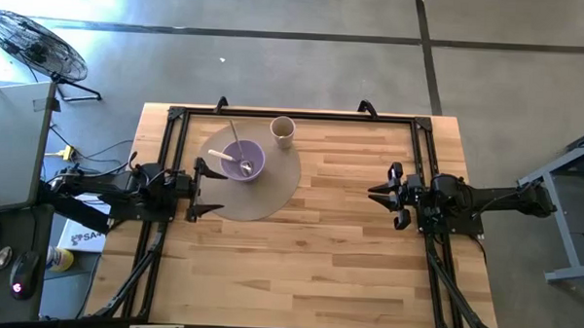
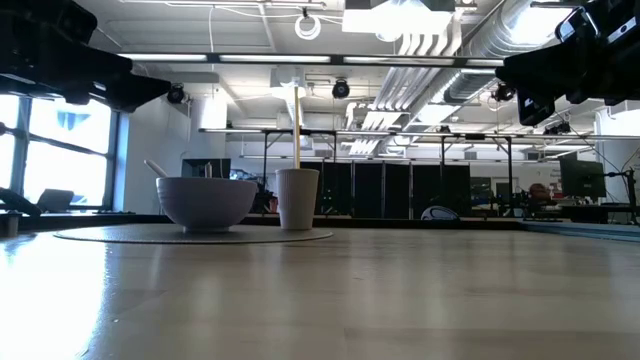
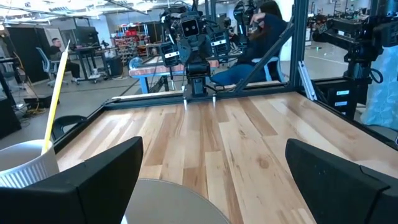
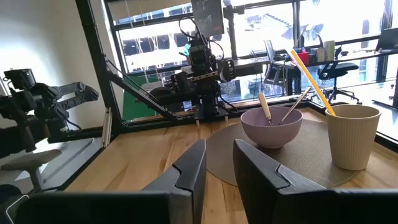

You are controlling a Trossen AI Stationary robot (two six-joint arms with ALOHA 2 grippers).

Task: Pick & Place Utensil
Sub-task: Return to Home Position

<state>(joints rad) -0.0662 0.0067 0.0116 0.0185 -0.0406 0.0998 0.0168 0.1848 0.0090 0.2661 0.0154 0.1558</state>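
Gaping wide and empty, the left end effector (image 1: 211,188) hangs at the gray placemat's (image 1: 271,197) left edge. The right end effector (image 1: 381,194), fingers barely parted and holding nothing, sits well to the right. On the placemat, the purple bowl (image 1: 259,164) holds the silver spoon (image 1: 236,145). Just beside it, far right, the white cup (image 1: 283,132) holds the yellow straw (image 4: 311,79).
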